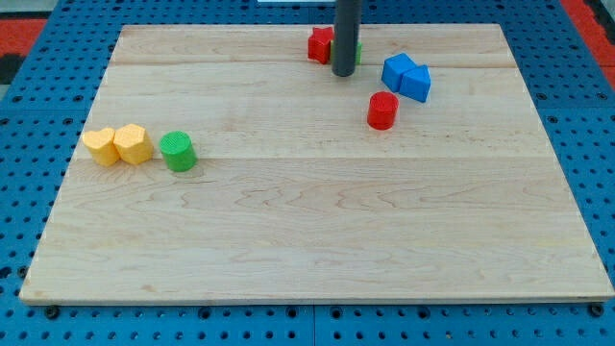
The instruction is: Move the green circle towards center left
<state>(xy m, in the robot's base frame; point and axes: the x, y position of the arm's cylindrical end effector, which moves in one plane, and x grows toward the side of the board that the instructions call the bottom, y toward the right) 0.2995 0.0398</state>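
The green circle (178, 152) is a short green cylinder at the view's left, about mid-height on the wooden board (307, 231). It stands just right of two yellow blocks (117, 145), nearly touching the nearer one. My tip (343, 72) is at the view's top centre, far to the right of and above the green circle. The rod stands in front of a red block (320, 44) and a partly hidden green block (357, 50).
Two blue blocks (405, 76) sit together at the view's upper right. A red cylinder (382, 111) stands just below them. A blue pegboard (29, 115) surrounds the board.
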